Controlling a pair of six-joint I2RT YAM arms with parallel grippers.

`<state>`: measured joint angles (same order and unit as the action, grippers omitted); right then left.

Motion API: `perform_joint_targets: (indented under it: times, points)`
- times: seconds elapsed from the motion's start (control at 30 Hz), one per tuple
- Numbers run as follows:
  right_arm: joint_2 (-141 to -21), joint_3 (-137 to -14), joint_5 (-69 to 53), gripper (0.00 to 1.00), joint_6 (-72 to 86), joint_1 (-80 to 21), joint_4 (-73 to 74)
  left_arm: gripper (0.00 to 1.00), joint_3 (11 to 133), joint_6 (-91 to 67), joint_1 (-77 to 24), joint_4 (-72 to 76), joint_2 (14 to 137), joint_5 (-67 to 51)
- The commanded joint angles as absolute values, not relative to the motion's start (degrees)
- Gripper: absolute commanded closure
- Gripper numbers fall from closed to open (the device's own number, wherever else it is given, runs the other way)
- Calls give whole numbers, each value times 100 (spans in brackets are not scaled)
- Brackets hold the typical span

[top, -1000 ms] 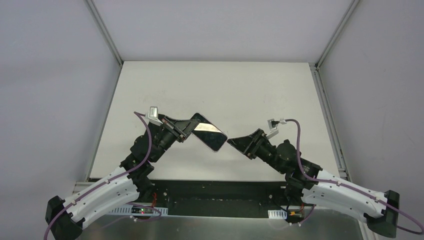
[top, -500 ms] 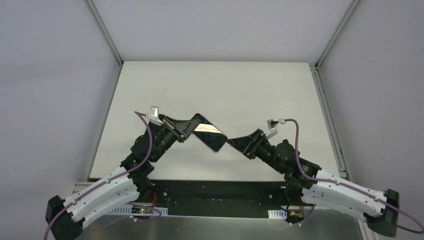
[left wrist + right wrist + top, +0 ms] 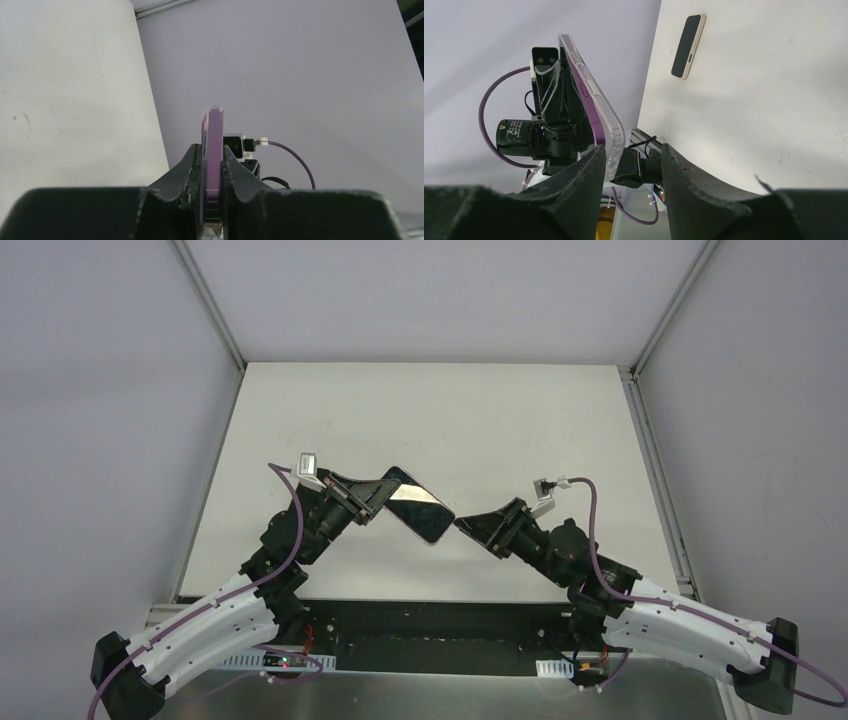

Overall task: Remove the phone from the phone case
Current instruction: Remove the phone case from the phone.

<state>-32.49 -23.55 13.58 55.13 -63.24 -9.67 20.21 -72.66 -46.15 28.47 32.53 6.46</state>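
Left gripper [image 3: 383, 492] tight on phone case [image 3: 420, 508], right gripper [image 3: 463, 524] ajar beside

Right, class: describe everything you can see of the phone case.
The phone case looks like clear glossy plastic, a purple edge showing through, with side-button bumps. It hangs tilted above the table, its faces clamped by the left claw. Its free corner sits inside the open right claw; contact is unclear.

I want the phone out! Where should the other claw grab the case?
Pinch the phone case by its free end, coming from the right. The left gripper clamps the other end, so that thin edge sticks out toward the right gripper.
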Motion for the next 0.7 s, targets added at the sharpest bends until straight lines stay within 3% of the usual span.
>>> perform_joint_targets:
  times: [0.0, 0.4, 0.67]
  points:
    - [-3297, -2442, 1456, 53, 5583, -6302, -1210, 100, 2250, -7418, -4649, 3524, 3135, 603]
    - [-3558, -2532, 1425, 53, 5680, -6308, -1266, 100, 2352, -7444, -4698, 3524, 3304, 452]
    - [-3804, -2238, 1642, 53, 5944, -6297, -2175, 100, 2532, -7465, -4843, 3563, 3611, 453]
